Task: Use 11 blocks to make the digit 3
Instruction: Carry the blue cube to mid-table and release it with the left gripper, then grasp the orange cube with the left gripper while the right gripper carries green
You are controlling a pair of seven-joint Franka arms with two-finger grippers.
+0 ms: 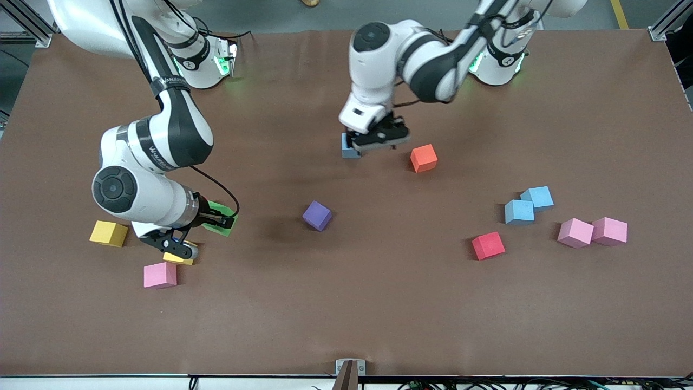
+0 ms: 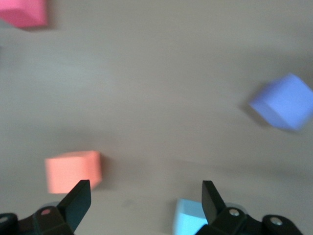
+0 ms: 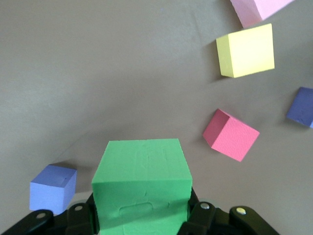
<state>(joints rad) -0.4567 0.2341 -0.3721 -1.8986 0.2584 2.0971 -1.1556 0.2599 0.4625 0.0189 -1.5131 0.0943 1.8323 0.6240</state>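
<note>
Left end effector (image 1: 373,142) hangs with fingers spread wide over a light blue block (image 1: 349,147) mid-bench, orange block (image 1: 423,158) at its three o'clock. Right end effector (image 1: 223,219) is clamped on the green block (image 1: 219,218) above the bench; purple block (image 1: 316,215) sits at its three o'clock.

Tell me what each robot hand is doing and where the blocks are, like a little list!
left gripper: open, high over a light blue block
right gripper: shut on the green block
beside that light blue block: orange block
middle: purple block
toward the left arm's end: light blue pair, pink pair, red block
toward the right arm's end: yellow block, single pink block
digit 3: not built yet; the blocks lie scattered
</note>
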